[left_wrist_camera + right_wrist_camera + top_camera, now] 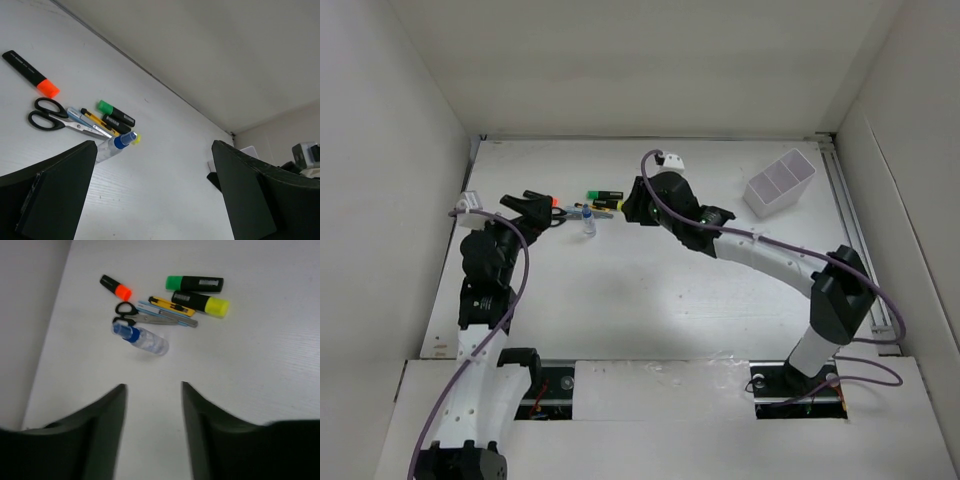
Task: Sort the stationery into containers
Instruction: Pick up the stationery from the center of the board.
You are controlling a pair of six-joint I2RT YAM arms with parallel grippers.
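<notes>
The stationery lies in one cluster at the back of the table (650, 300): a green-ended highlighter (604, 195), a blue-capped bottle (588, 226) and black-handled scissors (572, 213). The right wrist view shows the orange-ended highlighter (115, 287), green one (195, 284), yellow one (201, 303), scissors (134, 318), yellow utility knife and bottle (142, 339). My right gripper (152, 390) is open and empty, just right of the cluster (626, 207). My left gripper (544, 208) is open and empty at the cluster's left (155, 200). The white divided box (778, 183) stands back right.
White walls close the table at the left, back and right. A metal rail (860, 240) runs along the right edge. In the left wrist view the scissors (50, 115), bottle (114, 146) and orange highlighter (30, 74) lie ahead of the fingers.
</notes>
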